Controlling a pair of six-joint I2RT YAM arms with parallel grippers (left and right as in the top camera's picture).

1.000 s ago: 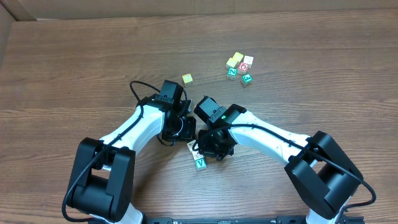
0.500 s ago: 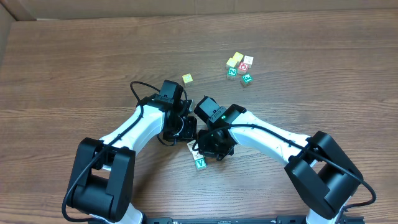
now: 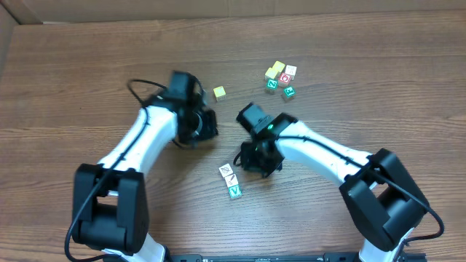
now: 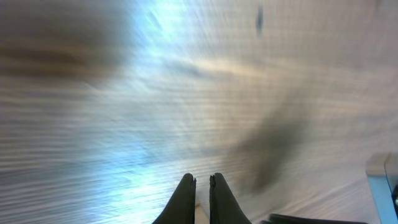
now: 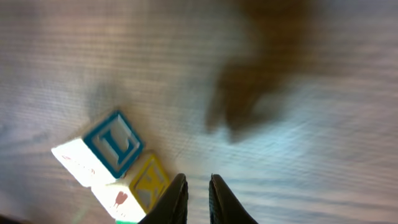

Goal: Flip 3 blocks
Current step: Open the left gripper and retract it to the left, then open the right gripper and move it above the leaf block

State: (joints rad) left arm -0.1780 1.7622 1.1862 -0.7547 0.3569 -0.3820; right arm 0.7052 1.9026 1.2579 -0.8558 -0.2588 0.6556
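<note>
Brown wood-grain tabletop (image 3: 87, 65) fills every view, with only a few toy cubes on it. Furthest left, the left gripper (image 3: 202, 125) hangs over bare wood with its fingers pressed together on nothing. Its wrist view gives me mostly blurred grain, with part of a block at the right edge.

Next along are the three blocks I have to flip, lying in a short row, touching or nearly so. They are a white-faced wooden cube with a dark diagonal mark (image 3: 227, 170), a second white-faced wooden cube with a reddish mark (image 3: 231, 180), and a green wooden cube with a white V (image 3: 234, 191) at the end nearest the robot's base. The row's long axis runs roughly away from the base, leaning slightly left at its far end.

The right gripper (image 3: 256, 159) sits just beside that far end, so the blocks lie to its left and a little toward the base. It is plainly the nearer arm; the left one is well apart. In its wrist view the fingers stand close with a thin gap and nothing between them, and I cannot tell whether they are closed or parting. I judge the next grasp belongs to this arm, coming in from the right.

A second ago both grippers crowded over the row's far end, half hiding the first white cube. Now the left has swung off up and to the left, the right has backed away, and all three cubes show, seemingly unmoved.
</note>
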